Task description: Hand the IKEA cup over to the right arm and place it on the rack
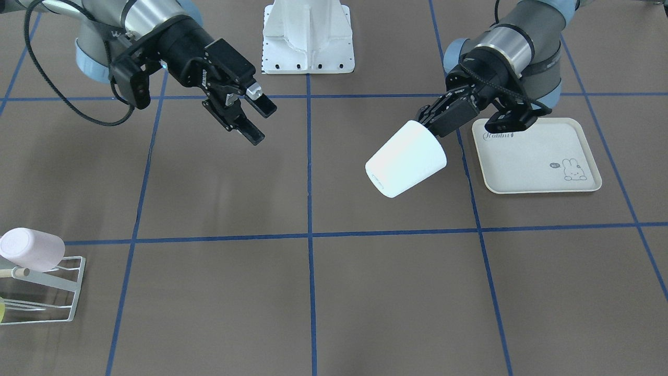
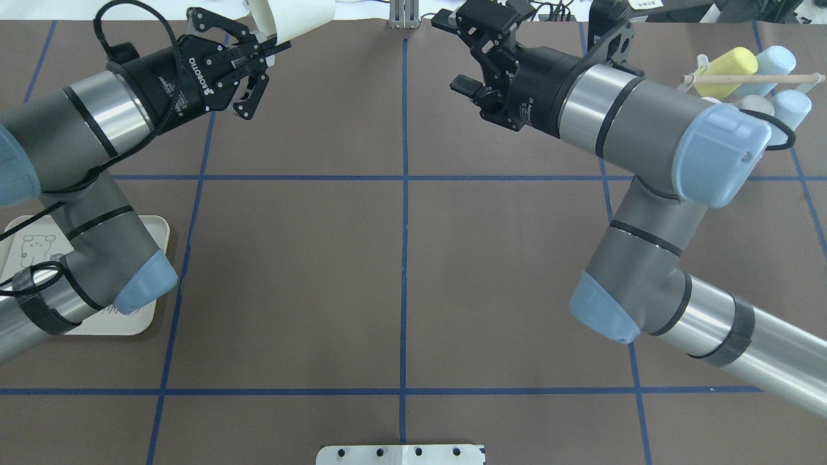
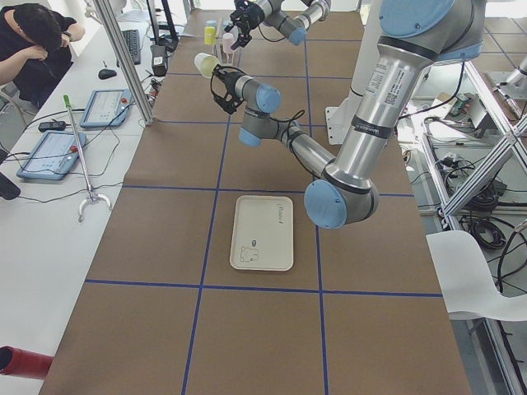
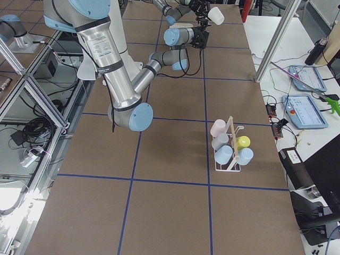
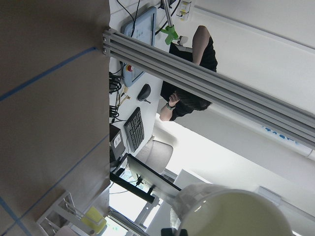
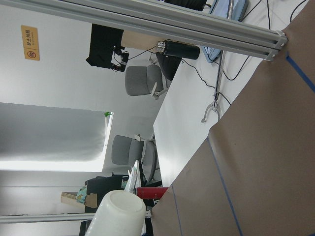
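The IKEA cup (image 1: 406, 159) is white and tilted, held up above the table with its base pointing toward the table's middle. My left gripper (image 1: 434, 127) is shut on its rim; the overhead view shows this gripper (image 2: 270, 49) with the cup (image 2: 292, 19) at the far left. The cup's mouth (image 5: 231, 212) fills the bottom of the left wrist view. My right gripper (image 1: 262, 122) hangs open and empty, well apart from the cup across the centre line, also seen from overhead (image 2: 453, 53). The white wire rack (image 1: 49, 290) stands at the table's edge on my right side.
A pink cup (image 1: 28, 249) sits on the rack; yellow (image 2: 727, 70) and pale blue cups (image 2: 775, 61) hang there too. A cream rabbit-print tray (image 1: 537, 156) lies under the left arm. A person (image 3: 33, 41) sits at a side desk.
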